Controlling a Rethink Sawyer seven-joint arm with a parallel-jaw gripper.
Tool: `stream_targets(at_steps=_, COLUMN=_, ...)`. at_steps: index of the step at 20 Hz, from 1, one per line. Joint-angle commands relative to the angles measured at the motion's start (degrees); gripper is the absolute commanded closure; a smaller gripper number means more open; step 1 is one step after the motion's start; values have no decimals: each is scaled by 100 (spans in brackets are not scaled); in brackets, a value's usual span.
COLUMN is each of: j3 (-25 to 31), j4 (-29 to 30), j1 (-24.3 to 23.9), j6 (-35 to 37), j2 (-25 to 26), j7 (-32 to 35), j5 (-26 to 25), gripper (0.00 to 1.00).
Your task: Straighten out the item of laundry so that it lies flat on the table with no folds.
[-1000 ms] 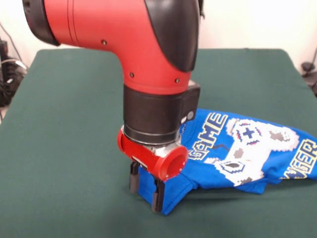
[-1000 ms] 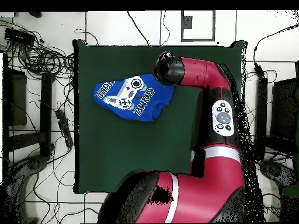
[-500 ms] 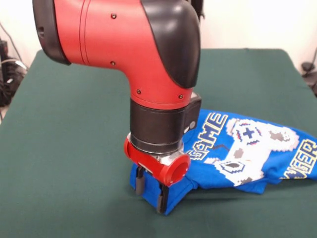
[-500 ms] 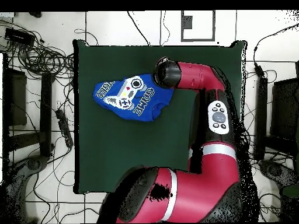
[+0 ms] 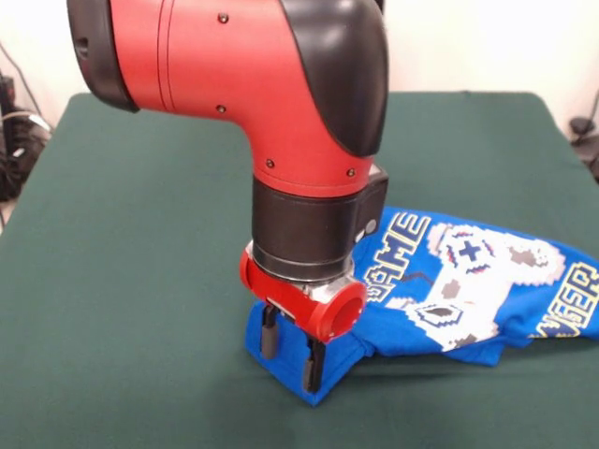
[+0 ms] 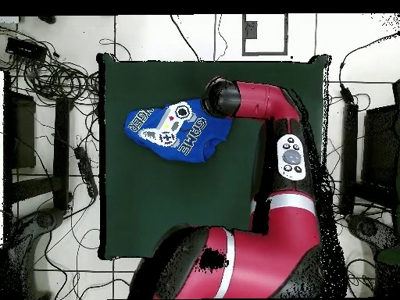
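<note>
The gripper (image 5: pixel 289 355) is down on the blue shirt's (image 5: pixel 468 290) corner at 7 o'clock, fingers (image 5: pixel 269 335) spread apart, cloth between them on the green table (image 5: pixel 122 281).

Pale floor (image 6: pixel 191 35) all around here, crossed by thin dark lines, and a light wall (image 5: pixel 487 42) runs plain behind in the front view. From above, black cables (image 6: pixel 47 74) sprawl thick down one side, with dark equipment (image 6: pixel 19 129) among them. A dark-outlined rectangle (image 6: pixel 266 35) is marked on the floor. More cables and dark gear (image 6: pixel 383 148) sit on the opposite side. Lighting's even, no hard shadows.
</note>
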Motion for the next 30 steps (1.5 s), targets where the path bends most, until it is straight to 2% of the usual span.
stream_targets(at_steps=1, j3=655, j4=640, j1=171, j6=706, j2=-182, j7=-1222, j5=-71, gripper=0)
stream_targets(at_steps=14, j3=1362, j4=80, j1=-248, j6=658, j2=609, j7=-2109, j5=-242, gripper=0)
stream_targets(at_steps=20, j3=1300, j4=270, j1=-172, j6=601, j2=459, j7=-1759, j5=-320, gripper=0)
stream_targets(at_steps=30, j3=1463, j4=227, j1=-278, j6=652, j2=553, j7=-1945, j5=-298, gripper=0)
